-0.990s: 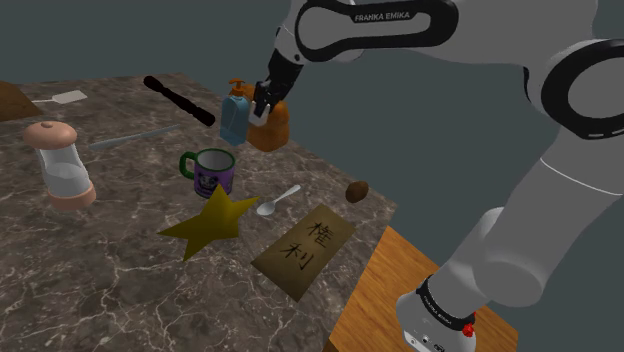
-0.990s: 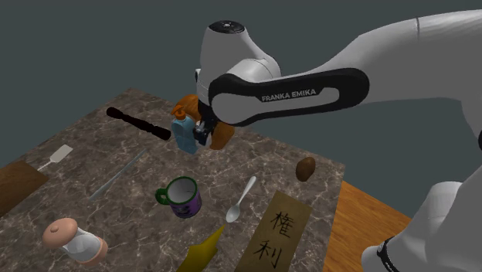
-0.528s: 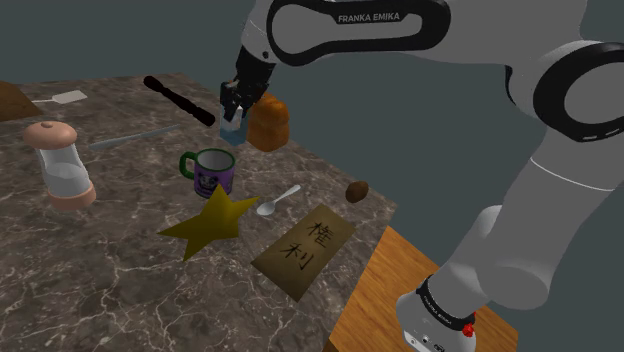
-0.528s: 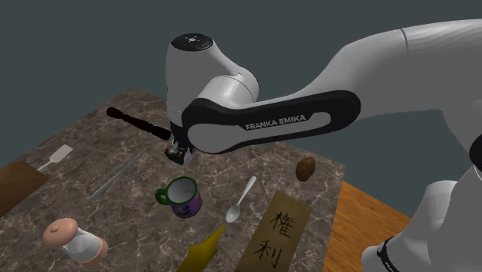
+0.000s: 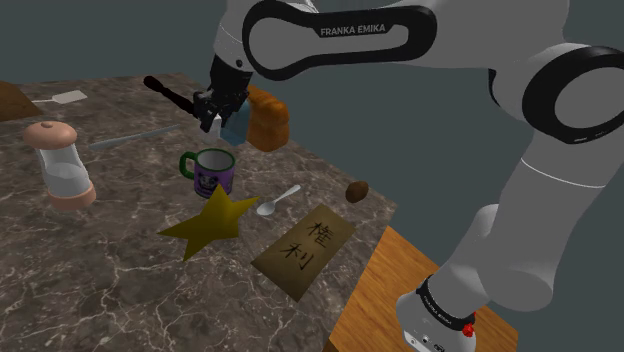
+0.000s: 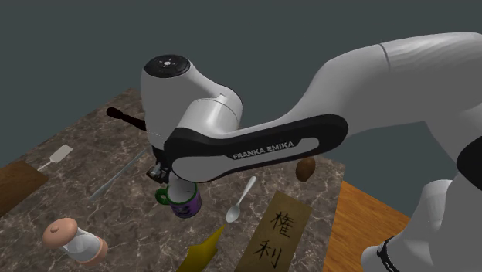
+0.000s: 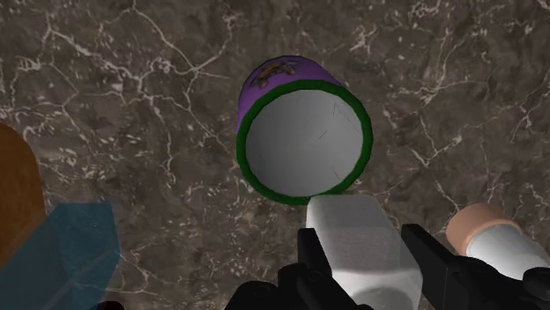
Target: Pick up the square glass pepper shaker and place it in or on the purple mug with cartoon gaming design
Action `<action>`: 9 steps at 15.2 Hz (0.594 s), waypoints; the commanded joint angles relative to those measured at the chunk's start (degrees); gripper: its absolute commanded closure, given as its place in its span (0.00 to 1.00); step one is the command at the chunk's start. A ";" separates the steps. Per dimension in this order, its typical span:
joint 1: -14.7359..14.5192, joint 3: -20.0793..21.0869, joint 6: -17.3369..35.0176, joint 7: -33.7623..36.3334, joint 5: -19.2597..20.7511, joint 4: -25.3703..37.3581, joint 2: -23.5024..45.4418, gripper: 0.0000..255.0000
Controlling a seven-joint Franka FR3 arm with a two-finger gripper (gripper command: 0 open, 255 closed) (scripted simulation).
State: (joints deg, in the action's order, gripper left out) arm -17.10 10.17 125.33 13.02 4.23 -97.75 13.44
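My gripper (image 7: pixel 366 254) is shut on a pale, square-sided pepper shaker (image 7: pixel 353 231), clasped between both black fingers. Right under and just ahead of it stands the purple mug (image 7: pixel 304 145) with a green rim, a green handle and a cartoon print, upright with its mouth facing up. In the shoulder view the gripper (image 5: pixel 214 108) hangs with the shaker (image 5: pixel 212 122) a little above and behind the mug (image 5: pixel 212 172). In the second exterior view the arm hides most of the hand; the mug (image 6: pixel 185 205) shows below it.
On the marble table a blue bottle (image 5: pixel 236 128) and an orange block (image 5: pixel 268 120) stand just behind the gripper. A yellow star (image 5: pixel 210 225), a spoon (image 5: pixel 278 200), a tan plaque (image 5: pixel 303 248), a pink-capped grinder (image 5: pixel 62 165) and a black rod (image 5: pixel 180 98) lie around the mug.
The gripper has carried the shaker toward the shoulder view's left, from beside the orange block and past the blue bottle to just above the mug. Nothing on the table moved.
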 commanded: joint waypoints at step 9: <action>-0.11 -0.26 7.34 0.69 0.82 -5.09 2.27 1.00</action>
State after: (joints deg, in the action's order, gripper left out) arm -17.21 9.95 131.71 13.64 4.94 -102.22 15.41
